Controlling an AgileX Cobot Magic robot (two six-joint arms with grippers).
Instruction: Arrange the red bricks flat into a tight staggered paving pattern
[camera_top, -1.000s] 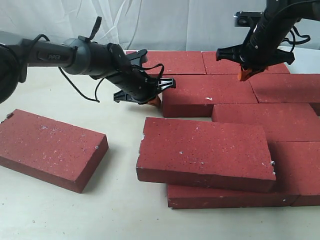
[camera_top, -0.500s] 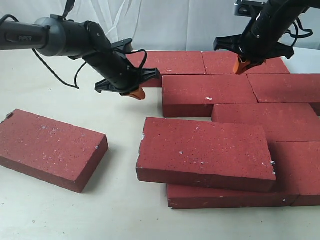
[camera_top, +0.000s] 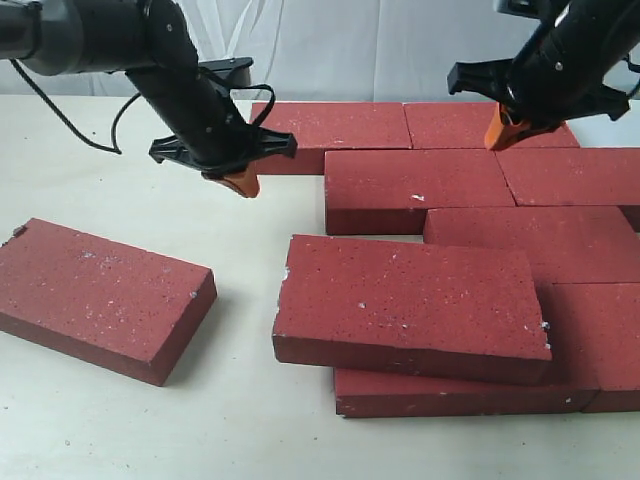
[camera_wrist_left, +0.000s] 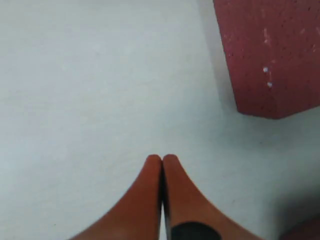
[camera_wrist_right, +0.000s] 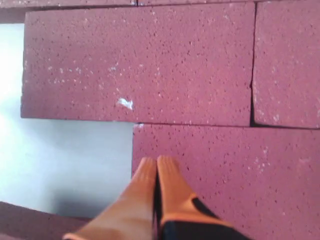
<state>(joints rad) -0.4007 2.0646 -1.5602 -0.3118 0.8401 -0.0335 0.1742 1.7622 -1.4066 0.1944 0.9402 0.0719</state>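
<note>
Neither arm is holding anything at this point. The left gripper (camera_top: 238, 183) hangs over bare table (camera_top: 120, 180) with its orange fingers (camera_wrist_left: 150, 185) pressed together on nothing. The nearest corner of the paved red bricks (camera_top: 420, 190) sits just off to one side of the tips, not touching. The right gripper (camera_top: 497, 133) is pinched closed and empty too, its tips hovering above the laid bricks near a seam. The back patch looks tight and staggered, but two bricks are out of place. A stacked brick (camera_top: 410, 305) rests on top of a front-row brick instead of flat on the table, and a loose brick (camera_top: 100, 298) sits alone, well away from either set of fingers. It looks like a between-picks moment. The next move probably calls for the left gripper to stay closed and move over to the loose brick.
</note>
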